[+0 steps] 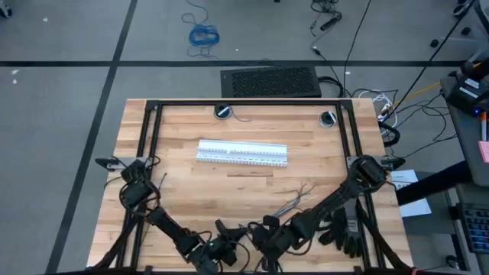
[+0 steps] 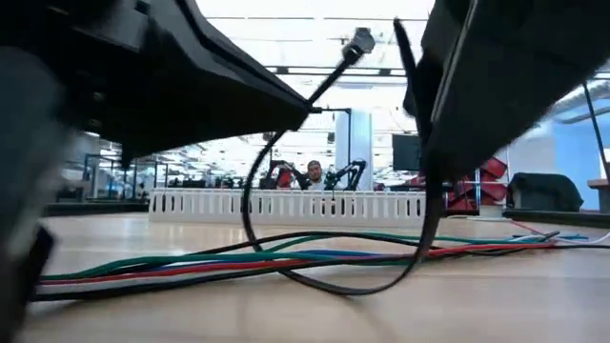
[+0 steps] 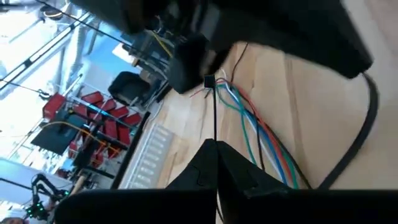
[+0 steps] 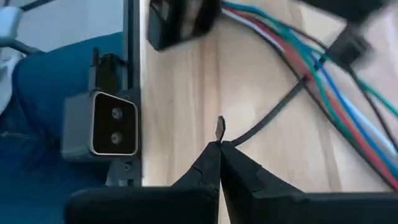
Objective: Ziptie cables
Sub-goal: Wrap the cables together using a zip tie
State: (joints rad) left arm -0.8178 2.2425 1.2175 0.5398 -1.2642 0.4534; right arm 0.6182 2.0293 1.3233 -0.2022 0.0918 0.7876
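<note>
**Both grippers hold one ziptie over the wires at the near edge of the desk**

We see both arms bent low over the near edge of the desk (image 1: 137, 137), close to its middle. The left gripper (image 3: 216, 144) has its fingers pressed together on a thin dark ziptie (image 3: 215, 112), which runs straight out from the fingertips to its small square head. The right gripper (image 4: 219, 144) is also pressed together, and it pinches the pointed tail of the same kind of strip, which bends away over the wood.

In the low view the ziptie makes a wide loop that goes under the cables (image 2: 286, 259) and rises again on both sides. The cables are a loose bundle of thin wires, green, red, blue and black, lying flat on the desk just beside the grippers, towards the near right part.

The white slotted strips (image 1: 242, 153) lie near the middle of the desk, well apart from the grippers.
</note>
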